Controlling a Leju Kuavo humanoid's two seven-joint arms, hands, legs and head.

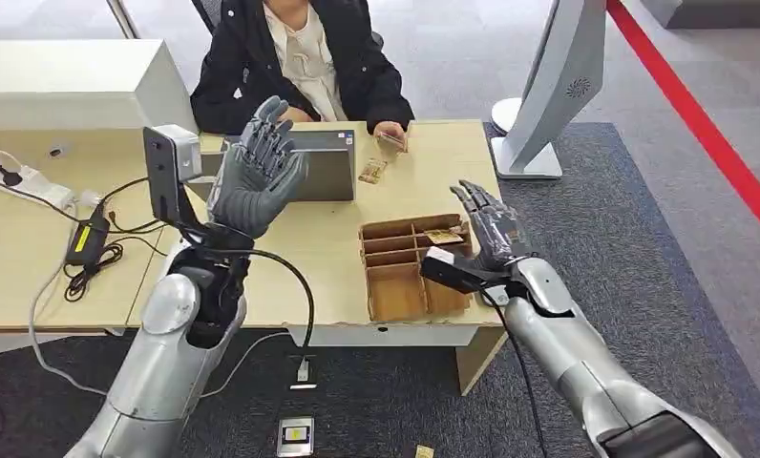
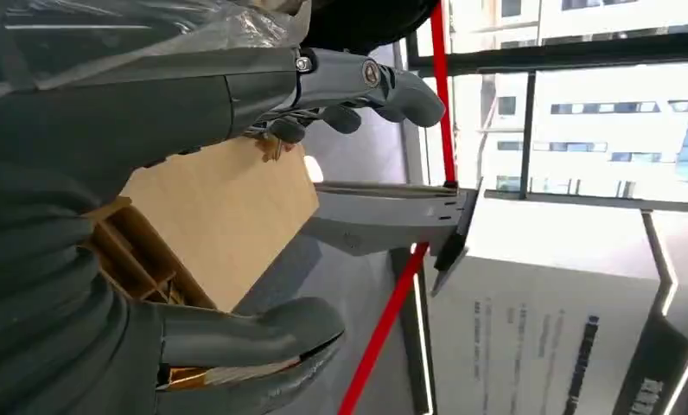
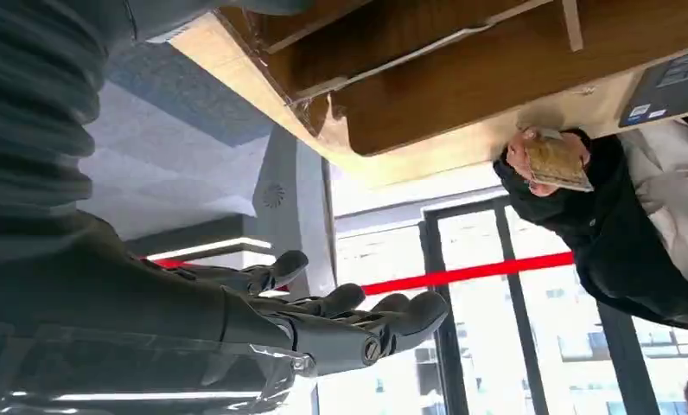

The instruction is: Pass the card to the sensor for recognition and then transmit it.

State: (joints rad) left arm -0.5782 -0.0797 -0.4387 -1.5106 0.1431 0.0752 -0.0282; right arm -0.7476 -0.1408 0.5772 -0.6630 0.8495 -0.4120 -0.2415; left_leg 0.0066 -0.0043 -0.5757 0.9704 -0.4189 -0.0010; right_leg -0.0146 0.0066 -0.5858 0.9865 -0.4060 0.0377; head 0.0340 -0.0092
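The brown wooden box with open compartments (image 1: 410, 277) stands on the pale wooden desk (image 1: 319, 258), just beside the spread fingers of the empty right hand (image 1: 491, 229). One small tan flat card (image 1: 442, 236) lies in a far compartment, nearest those fingertips; the other compartments look empty. The left hand (image 1: 257, 172) is raised, its fingers apart, holding nothing. The card is probably light, thin and stiff, and slippery when it lies flat; I would pinch it by its edge.
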